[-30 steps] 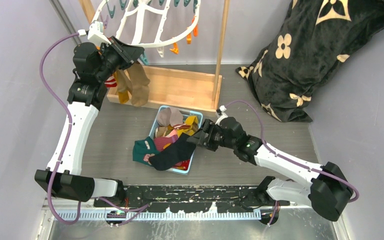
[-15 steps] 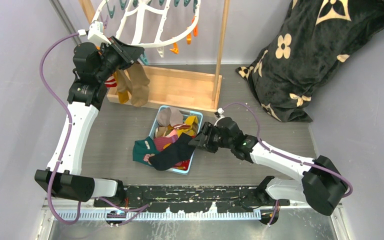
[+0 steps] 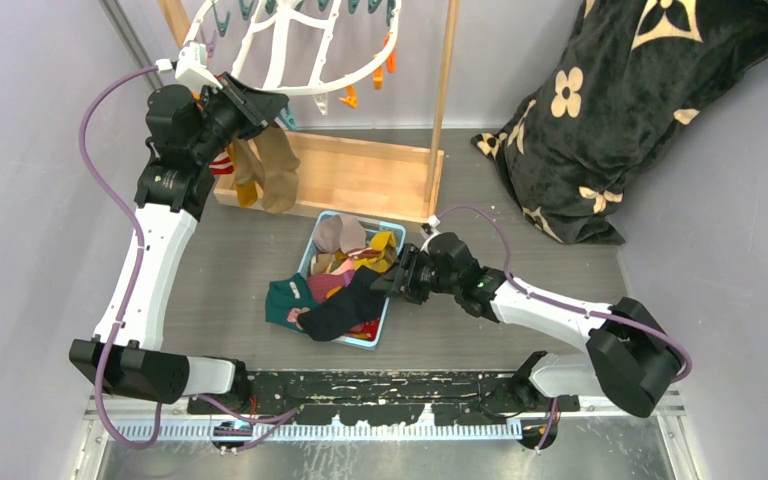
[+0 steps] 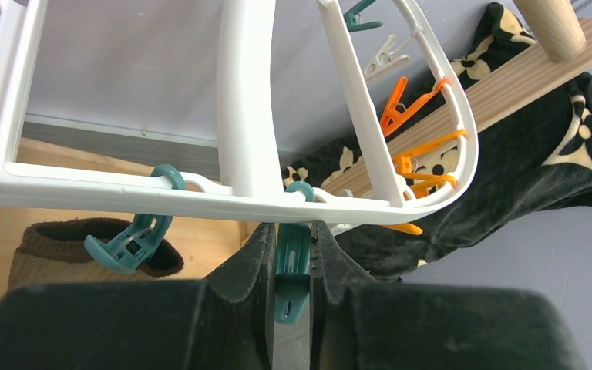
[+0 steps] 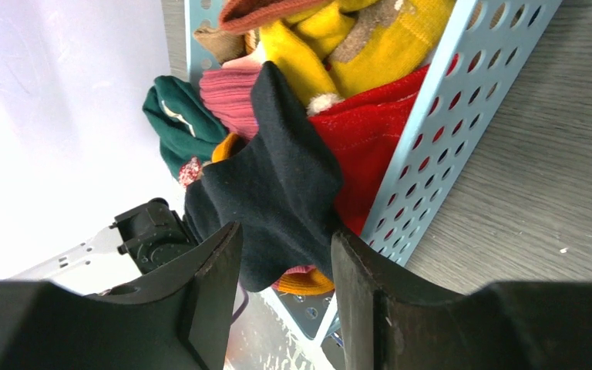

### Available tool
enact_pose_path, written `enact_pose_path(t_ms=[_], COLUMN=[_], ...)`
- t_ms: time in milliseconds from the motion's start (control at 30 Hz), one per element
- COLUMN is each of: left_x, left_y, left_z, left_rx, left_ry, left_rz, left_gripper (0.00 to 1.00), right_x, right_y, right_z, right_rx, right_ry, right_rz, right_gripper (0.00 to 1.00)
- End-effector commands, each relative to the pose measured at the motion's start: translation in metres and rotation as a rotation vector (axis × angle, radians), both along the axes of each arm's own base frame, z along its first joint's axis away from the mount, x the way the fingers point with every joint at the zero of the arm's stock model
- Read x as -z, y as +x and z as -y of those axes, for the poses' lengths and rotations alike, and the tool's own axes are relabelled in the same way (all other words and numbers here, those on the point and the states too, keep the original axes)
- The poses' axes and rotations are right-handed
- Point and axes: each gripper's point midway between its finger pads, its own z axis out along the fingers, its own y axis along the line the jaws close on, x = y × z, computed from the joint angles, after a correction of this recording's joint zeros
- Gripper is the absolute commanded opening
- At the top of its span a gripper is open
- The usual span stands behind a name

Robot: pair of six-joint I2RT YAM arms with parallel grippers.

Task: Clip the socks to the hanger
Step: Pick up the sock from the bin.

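Observation:
The white hanger point(image 3: 290, 60) hangs at the back left, with orange and teal clips round its rim point(image 4: 239, 108). My left gripper point(image 3: 260, 105) is raised under that rim and shut on a teal clip point(image 4: 293, 262). A tan-brown sock point(image 3: 278, 170) hangs just below it, beside a mustard one point(image 3: 245, 180). More socks fill a light blue basket point(image 3: 385, 325). A black sock point(image 3: 345, 305) drapes over the basket's near edge. My right gripper point(image 5: 287, 233) stands open at the basket's right side, with that black sock point(image 5: 277, 185) between its fingers.
A light wooden stand point(image 3: 360, 175) holds the hanger just behind the basket. A black flower-patterned blanket point(image 3: 620, 110) is heaped at the back right. A dark green sock point(image 3: 285, 300) spills out on the basket's left.
My right gripper has sunk slightly at the basket and its jaws have narrowed around the black sock. The left arm has not moved.

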Motion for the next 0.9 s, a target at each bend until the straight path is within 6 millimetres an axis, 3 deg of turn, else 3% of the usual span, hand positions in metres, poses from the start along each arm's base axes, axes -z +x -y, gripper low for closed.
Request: enact_pose_path(t_ms=[0,167,333,733,867], left_x=[-0.046,-0.046,-0.048,-0.048,-0.048], left_y=[-0.013,-0.014,-0.015,-0.014,-0.014], left_z=[-0.005,-0.005,-0.006,-0.004,-0.004], left_rx=[-0.013,-0.012,-0.012,-0.007,-0.004], left_ry=[-0.009,-0.012,-0.013,-0.015,-0.016], left_rz=[0.14,0.141,0.144,0.142,0.141], left_gripper=[0.0,0.0,0.0,0.0,0.0], right_x=[-0.027,-0.03,-0.033,0.003,0.003], right_y=[0.016,0.026,0.034,0.034,0.039], right_z=[-0.012,-0.009,-0.011,-0.011,-0.01], right_rx=[0.001,0.003,0.006,-0.015,-0.003], right_ry=[0.052,-0.021,-0.04,-0.108,-0.107], right_rz=[0.065,0.114,0.154,0.11,0.14], right_gripper=[0.52,0.55,0.45,0.4,0.38])
